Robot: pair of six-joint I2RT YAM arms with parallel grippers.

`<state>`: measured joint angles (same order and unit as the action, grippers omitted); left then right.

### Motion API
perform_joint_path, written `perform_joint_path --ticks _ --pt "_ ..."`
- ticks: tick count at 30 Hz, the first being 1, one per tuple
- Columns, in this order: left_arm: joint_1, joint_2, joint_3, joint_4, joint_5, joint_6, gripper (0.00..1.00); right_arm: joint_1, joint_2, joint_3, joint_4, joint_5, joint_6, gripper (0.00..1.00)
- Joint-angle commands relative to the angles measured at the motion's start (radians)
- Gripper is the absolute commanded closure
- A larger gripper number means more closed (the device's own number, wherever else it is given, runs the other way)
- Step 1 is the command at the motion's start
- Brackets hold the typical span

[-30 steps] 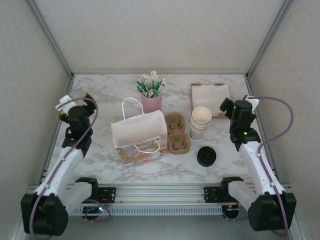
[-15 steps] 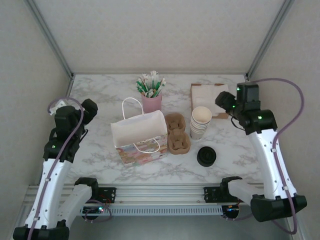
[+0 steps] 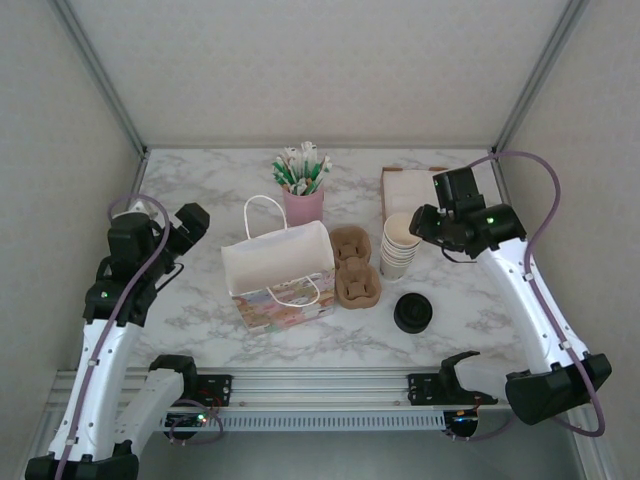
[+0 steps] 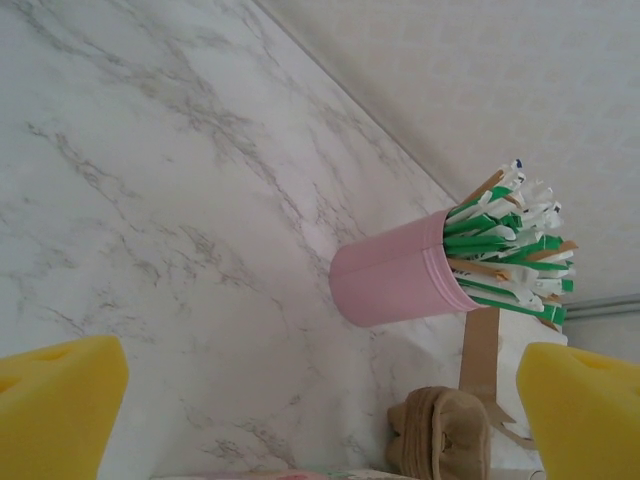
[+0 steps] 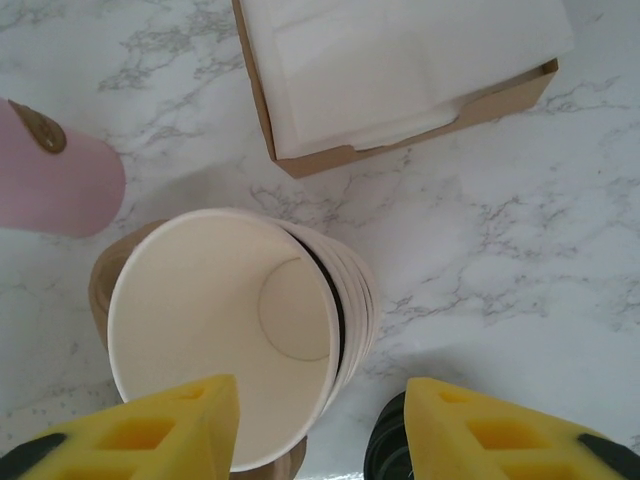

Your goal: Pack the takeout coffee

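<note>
— Two claws, and both spread wide?

— No, only the left. The right claw [image 5: 320, 428] hangs with its yellow pads [image 5: 150, 425] half closed and nothing gripped. The left claw [image 4: 320, 405] gapes wide over the bare marble table [image 4: 150, 200].

— Why would the right one sit there?

— I'd judge it is lining up on the stack of lidless cups [image 5: 225, 330], straight below it, with the top cup empty. The black lids [image 5: 385, 450] lie just beside the stack, close under one pad, handy for capping.

— So where is the takeout coffee?

— A capped cup I cannot place. By my reading it has yet to be made up from that stack and those lids.

— And the other containers?

— Beyond the right claw is a cardboard box [image 5: 300, 163] of white napkins. Ahead of the left claw is a pink cup [image 4: 400, 285] crammed with green-and-white wrapped sticks. Between the two claws the paper bag [image 3: 278, 268] stands mouth up, ready to be filled, with an empty pulp cup carrier [image 3: 357, 270] beside it.
</note>
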<state>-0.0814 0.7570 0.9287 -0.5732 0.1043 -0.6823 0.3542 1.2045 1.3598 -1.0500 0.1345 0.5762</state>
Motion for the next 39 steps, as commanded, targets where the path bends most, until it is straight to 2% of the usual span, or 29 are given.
perform_joint_path --ticks 1,5,7,10,12,20,30,39 --pt "0.000 -0.012 0.016 -0.001 0.040 -0.014 0.00 0.010 0.007 -0.023 0.019 -0.009 -0.009 0.54" --pt "0.000 0.002 0.021 0.002 0.053 -0.011 0.00 0.019 0.013 -0.039 0.034 -0.009 -0.009 0.55" --pt "-0.002 0.007 0.019 0.007 0.055 -0.005 0.00 0.020 0.019 -0.047 0.044 -0.003 -0.014 0.59" --pt "-0.001 0.012 0.015 0.014 0.051 0.003 0.00 0.023 0.030 -0.062 0.057 0.007 -0.015 0.61" --pt "-0.002 0.017 0.013 0.013 0.048 0.005 0.00 0.024 0.039 -0.066 0.065 0.013 -0.013 0.66" --pt "-0.004 0.011 0.000 0.005 0.033 0.003 0.00 0.025 0.081 -0.061 0.071 0.032 -0.027 0.70" --pt "-0.006 0.012 -0.008 0.000 0.010 -0.010 0.00 0.025 0.101 -0.034 0.056 0.041 -0.038 0.92" --pt "-0.006 0.013 -0.028 0.003 -0.009 -0.022 0.00 0.027 0.076 0.036 0.038 0.033 -0.036 1.00"
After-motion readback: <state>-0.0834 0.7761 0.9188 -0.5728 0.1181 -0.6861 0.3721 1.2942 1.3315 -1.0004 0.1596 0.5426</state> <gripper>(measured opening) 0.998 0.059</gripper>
